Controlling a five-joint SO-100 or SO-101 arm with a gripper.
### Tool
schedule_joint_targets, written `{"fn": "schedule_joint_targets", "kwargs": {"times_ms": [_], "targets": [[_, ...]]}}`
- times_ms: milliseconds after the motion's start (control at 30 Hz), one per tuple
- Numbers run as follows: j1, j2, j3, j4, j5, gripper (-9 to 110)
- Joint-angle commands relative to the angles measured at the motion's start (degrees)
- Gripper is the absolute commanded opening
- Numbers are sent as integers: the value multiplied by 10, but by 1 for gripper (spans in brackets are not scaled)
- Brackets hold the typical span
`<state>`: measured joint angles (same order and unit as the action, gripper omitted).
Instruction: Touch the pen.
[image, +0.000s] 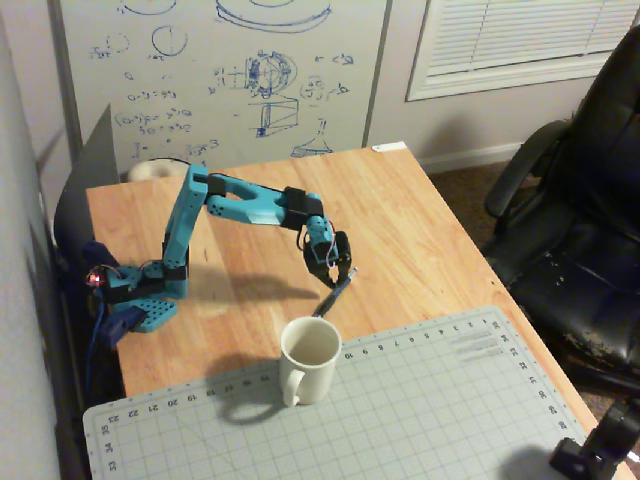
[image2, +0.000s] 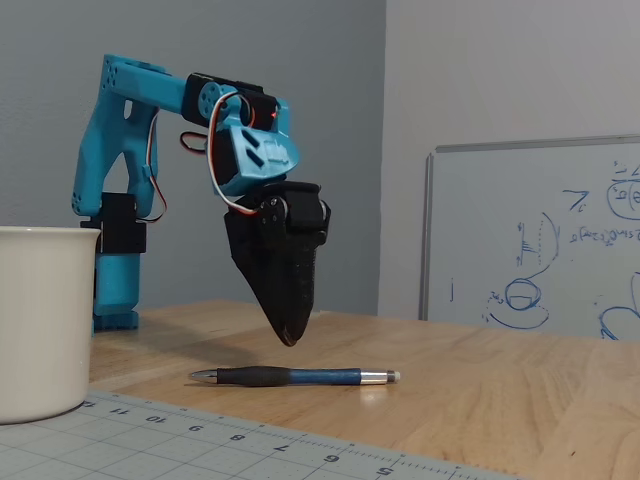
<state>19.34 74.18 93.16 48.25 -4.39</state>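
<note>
Just above the pen (image2: 300, 377), the gripper (image2: 288, 338) hangs clenched, clear of it, grasping nothing.

One camera hangs high, off the cutting-mat end of the worktop (image: 450, 240), looking down and across toward the whiteboard (image: 230, 70) on the far wall. From there most of the worktop shows, with the blue arm (image: 200, 220) at the left, the white mug (image: 310, 360) near the middle, and an office chair (image: 580, 230) at the right.

The other camera sits low, almost level with the worktop (image2: 500, 390), close to the mug (image2: 40, 320), which fills its left edge. It looks sideways across the wood toward a grey wall, with the whiteboard (image2: 540, 240) at the right.

Both fixed views share the arm (image2: 130, 180), the mug, the pen (image: 333, 296) (image2: 295, 377), the mat's (image: 400, 410) ruled edge (image2: 200, 440) and the whiteboard.
</note>
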Motion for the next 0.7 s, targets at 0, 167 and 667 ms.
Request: {"fn": "schedule_joint_targets", "kwargs": {"times_ms": [0, 167, 667], "targets": [[11, 11, -55, -12, -5, 1], [12, -18, -55, -12, -5, 1], [27, -26, -54, -12, -5, 1]]}}
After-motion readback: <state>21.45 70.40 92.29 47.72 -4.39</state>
